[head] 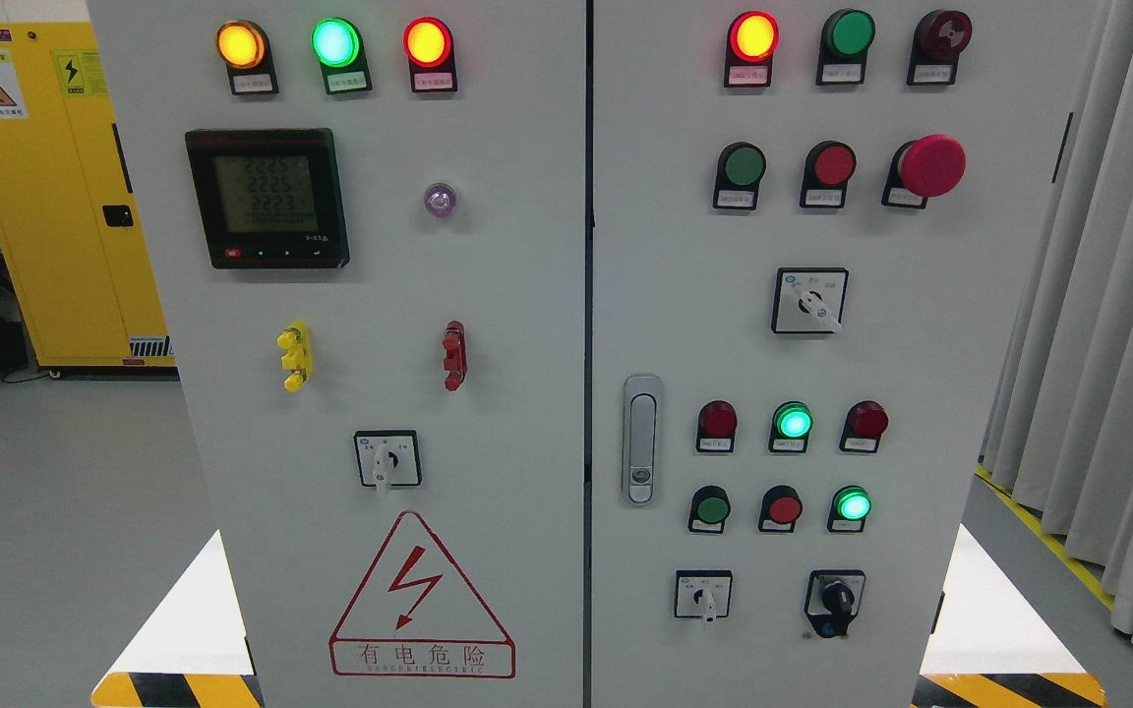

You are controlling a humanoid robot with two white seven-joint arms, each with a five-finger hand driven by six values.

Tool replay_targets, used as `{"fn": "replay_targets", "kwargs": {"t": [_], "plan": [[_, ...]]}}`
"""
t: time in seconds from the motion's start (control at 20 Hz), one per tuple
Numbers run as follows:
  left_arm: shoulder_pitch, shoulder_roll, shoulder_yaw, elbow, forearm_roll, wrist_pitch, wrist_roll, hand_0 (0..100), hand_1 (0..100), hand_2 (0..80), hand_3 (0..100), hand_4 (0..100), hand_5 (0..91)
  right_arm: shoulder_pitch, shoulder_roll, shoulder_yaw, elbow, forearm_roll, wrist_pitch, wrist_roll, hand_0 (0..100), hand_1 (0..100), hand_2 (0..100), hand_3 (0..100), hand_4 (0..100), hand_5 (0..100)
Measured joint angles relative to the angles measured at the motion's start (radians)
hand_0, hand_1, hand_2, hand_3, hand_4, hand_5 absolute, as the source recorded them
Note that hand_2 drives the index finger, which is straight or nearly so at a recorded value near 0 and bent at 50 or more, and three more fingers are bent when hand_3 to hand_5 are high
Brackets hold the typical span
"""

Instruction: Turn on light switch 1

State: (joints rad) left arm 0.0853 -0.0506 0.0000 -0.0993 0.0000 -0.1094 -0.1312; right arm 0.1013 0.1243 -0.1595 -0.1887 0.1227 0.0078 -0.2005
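Neither hand shows in the head view, so how far their fingers are open cannot be told.

Nearest, at the bottom edge, black-and-yellow hazard stripes (173, 688) mark the floor at both lower corners of a grey cabinet (527, 295) with two doors. Low on the left door sits a red warning triangle (421, 595) with a lightning bolt. Above it is a white rotary switch (387, 459), its knob pointing down. Low on the right door are another white rotary switch (703, 595) and, to its right, a black selector (835, 602). Which of these is switch 1 cannot be told; the labels are too small to read.

Above them run two rows of three round buttons and lamps; a green lamp (853, 505) glows at the right of the lower row and another green lamp (793, 421) in the middle of the upper row. A door latch (641, 438) stands just left of them.

Higher, a third rotary switch (809, 301) sits below a red mushroom button (930, 165). On the left door a meter (266, 197) shows digits. Along the top, orange, green and red lamps are lit.

Beyond, a yellow locker (45, 197) stands at left and grey curtains (1107, 295) hang at right.
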Motion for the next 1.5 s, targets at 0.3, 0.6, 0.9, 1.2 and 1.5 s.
{"fn": "replay_targets", "kwargs": {"t": [0.3, 0.6, 0.9, 1.2, 1.5], "plan": [[0.000, -0.001, 0.000, -0.001, 0.000, 0.000, 0.001, 24, 0, 0.0, 0, 0, 0.0, 0.000, 0.000, 0.000, 0.000, 0.000, 0.000, 0.000, 0, 50, 4, 0, 0, 0], [0.000, -0.001, 0.000, -0.003, 0.000, 0.001, 0.004, 24, 0, 0.0, 0, 0, 0.0, 0.000, 0.000, 0.000, 0.000, 0.000, 0.000, 0.001, 0, 50, 4, 0, 0, 0], [0.004, -0.001, 0.000, -0.014, 0.000, 0.002, 0.007, 24, 0, 0.0, 0, 0, 0.0, 0.000, 0.000, 0.000, 0.000, 0.000, 0.000, 0.001, 0, 50, 4, 0, 0, 0], [0.065, 0.002, 0.000, -0.120, 0.000, -0.005, 0.052, 22, 6, 0.0, 0, 0, 0.0, 0.000, 0.000, 0.000, 0.000, 0.000, 0.000, 0.001, 0, 50, 4, 0, 0, 0], [0.158, 0.017, 0.044, -0.328, 0.000, -0.094, 0.062, 29, 17, 0.0, 22, 10, 0.0, 0.000, 0.000, 0.000, 0.000, 0.000, 0.000, 0.001, 0, 50, 4, 0, 0, 0]]}}
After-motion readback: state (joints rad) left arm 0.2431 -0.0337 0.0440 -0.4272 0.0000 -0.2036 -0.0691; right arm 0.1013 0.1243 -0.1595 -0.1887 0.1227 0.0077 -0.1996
